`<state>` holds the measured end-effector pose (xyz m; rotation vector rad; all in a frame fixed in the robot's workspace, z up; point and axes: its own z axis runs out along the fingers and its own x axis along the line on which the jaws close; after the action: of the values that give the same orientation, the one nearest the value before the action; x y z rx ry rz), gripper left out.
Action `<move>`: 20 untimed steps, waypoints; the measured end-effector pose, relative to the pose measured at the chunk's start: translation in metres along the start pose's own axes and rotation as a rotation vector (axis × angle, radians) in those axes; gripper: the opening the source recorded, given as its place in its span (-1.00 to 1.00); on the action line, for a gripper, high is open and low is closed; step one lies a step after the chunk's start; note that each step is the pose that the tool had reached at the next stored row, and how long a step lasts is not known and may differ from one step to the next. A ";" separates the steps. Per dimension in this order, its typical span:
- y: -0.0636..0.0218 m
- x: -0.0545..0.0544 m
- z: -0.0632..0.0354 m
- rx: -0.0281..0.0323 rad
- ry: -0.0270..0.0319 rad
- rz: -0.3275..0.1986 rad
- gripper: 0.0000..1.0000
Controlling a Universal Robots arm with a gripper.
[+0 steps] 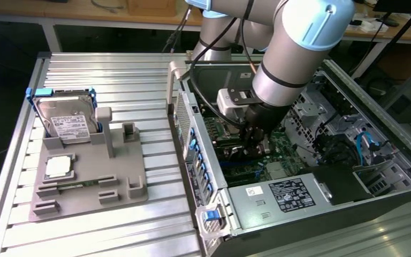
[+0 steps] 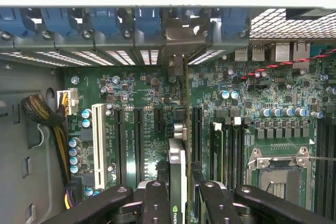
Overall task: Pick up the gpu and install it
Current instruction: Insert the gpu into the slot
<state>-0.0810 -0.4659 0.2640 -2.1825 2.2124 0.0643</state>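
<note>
End effector: clamped on the graphics card [image 2: 176, 162], end effector [image 2: 177, 195] with one finger on each face, inside the computer case [image 1: 191, 115].
Card: one, held on edge over the green motherboard [image 2: 157, 103], among the black slots; whether it touches a slot cannot be told.
Edges: the card's far end points at the case's rear wall with its row of blue latches [image 2: 105, 22].
Open room: the case lies with its open side up; the arm reaches down through it, cables and drive bays to the exterior view's right.
Slots: one white slot [image 2: 98, 137].
Desk [image 1: 120, 75]: one grey tray [image 1: 91, 187], one hard drive [image 1: 66, 120], one square chip [image 1: 59, 166], all well apart from the end effector.
</note>
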 end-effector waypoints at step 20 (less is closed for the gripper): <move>0.0000 0.000 -0.0034 -0.0066 0.0000 0.000 -0.47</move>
<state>-0.0810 -0.4659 0.2674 -2.1855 2.2158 0.0717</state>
